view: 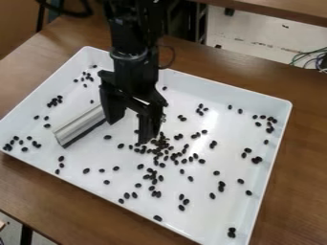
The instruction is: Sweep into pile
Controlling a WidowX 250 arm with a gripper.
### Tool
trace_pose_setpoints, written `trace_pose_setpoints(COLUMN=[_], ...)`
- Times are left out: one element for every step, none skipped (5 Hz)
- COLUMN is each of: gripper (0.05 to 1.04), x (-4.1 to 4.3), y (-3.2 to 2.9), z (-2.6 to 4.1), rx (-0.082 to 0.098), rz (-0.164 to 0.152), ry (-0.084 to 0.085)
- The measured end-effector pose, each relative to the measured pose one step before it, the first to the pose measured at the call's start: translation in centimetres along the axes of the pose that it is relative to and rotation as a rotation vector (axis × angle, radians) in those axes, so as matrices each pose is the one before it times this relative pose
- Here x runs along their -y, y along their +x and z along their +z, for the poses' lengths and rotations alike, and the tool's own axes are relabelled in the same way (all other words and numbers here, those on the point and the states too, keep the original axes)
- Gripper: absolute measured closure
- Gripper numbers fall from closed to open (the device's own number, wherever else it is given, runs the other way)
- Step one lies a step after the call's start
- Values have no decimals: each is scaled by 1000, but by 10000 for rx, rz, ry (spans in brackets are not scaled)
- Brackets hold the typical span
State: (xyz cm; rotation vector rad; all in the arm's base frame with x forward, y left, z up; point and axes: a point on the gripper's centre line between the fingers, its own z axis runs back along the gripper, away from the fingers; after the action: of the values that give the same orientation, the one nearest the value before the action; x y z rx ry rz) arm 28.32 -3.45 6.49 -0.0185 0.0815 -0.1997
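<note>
Beans (159,143), black, strewn over the floor of a white tray (256,100) on the brown worktop (297,143). At left, a small group near the tray's left corner, others farther up along that side. Next, a silver bar (78,125) with a dark lower edge, lying aslant on the tray, its upper right end hidden behind the claw (131,132). Claw hangs down over the tray left of middle, fingers well apart, tray floor seen between them; no hold on anything seen. Thickest patch of beans just right of and below the claw. Right: looser clusters, a pair near the lower corner. Far right, beyond the worktop: thin cables (310,58).
</note>
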Motion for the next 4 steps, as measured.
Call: trace_pose_setpoints(gripper=[85, 85, 85, 85], x=[54, -3044, -3862, -1744], y=[-240, 196, -708, 190], z=[-566, -403, -10, -146], rx=[-214, 329, 501, -3], rz=[-26, -1488, -70, 8], ry=[-18, 13, 231, 199])
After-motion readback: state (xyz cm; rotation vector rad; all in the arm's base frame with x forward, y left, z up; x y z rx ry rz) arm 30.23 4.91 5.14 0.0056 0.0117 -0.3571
